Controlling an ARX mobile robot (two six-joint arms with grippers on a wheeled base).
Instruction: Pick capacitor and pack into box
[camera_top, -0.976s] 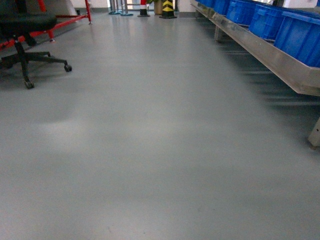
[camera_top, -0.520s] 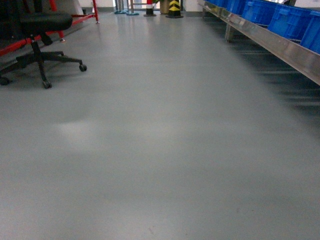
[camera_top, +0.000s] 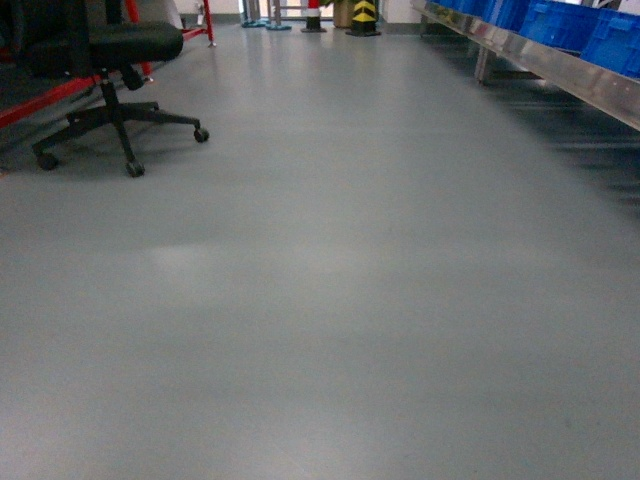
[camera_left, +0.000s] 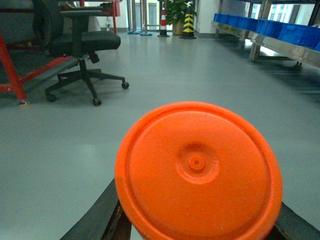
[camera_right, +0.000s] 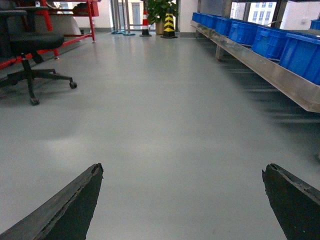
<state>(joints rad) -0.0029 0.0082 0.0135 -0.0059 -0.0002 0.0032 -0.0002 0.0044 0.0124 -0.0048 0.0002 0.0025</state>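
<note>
In the left wrist view, the capacitor (camera_left: 198, 170) is a large orange cylinder whose round end face points at the camera. My left gripper (camera_left: 200, 222) is shut on it, and a dark finger (camera_left: 102, 217) shows at each lower side. In the right wrist view, my right gripper (camera_right: 182, 170) is open over bare grey floor with nothing between its fingers (camera_right: 75, 205). Neither gripper shows in the head view. The box is out of view.
A black office chair (camera_top: 110, 60) on castors stands at the far left beside a red metal frame (camera_top: 60, 95). A steel bench (camera_top: 560, 70) with blue bins (camera_top: 575, 22) runs along the right. A yellow-black bollard (camera_top: 363, 15) stands far ahead. Grey floor (camera_top: 330, 300) stretches between.
The head view has swung: the chair has slid right and closer in the frame, and the bench with blue bins has drifted toward the upper right edge.
</note>
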